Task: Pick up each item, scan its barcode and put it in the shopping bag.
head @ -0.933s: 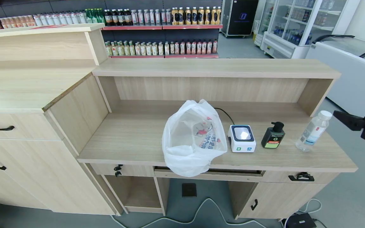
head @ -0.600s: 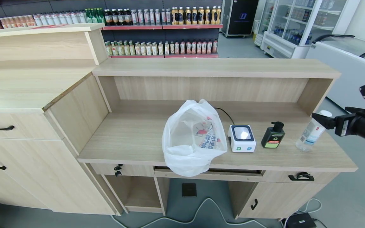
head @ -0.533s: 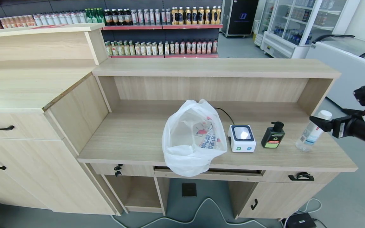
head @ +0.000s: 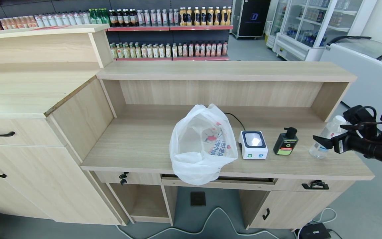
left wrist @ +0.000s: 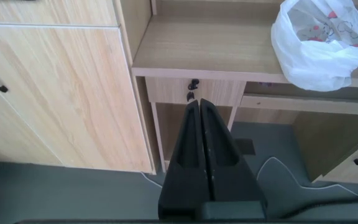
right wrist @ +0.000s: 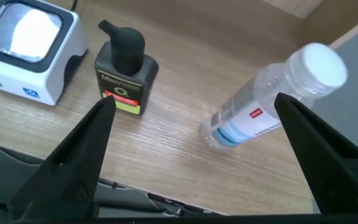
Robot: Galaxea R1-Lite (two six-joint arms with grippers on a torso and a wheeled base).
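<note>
Your left gripper (left wrist: 200, 115) hangs low in front of the counter (head: 138, 146). Its two fingers are pressed tight together and hold nothing.

On the counter, the white shopping bag (head: 202, 146) sits at the front edge, mouth open, with its bottom sagging over the edge. At 3 o'clock from the bag is the small white scanner (head: 252, 144), just beside it. A black cable (head: 235, 119) runs from the scanner toward 11 o'clock, behind the bag. At 3 o'clock from the scanner stands the dark pump bottle (head: 286, 142). At 3 o'clock from that stands the clear water bottle (head: 327, 137) with a white cap.

Your right gripper (right wrist: 194, 106) is at the water bottle. Its fingers are spread wide and the bottle shows between them. You cannot tell if they touch it.

Far off at 12 o'clock are shelves of drinks (head: 167, 20).
</note>
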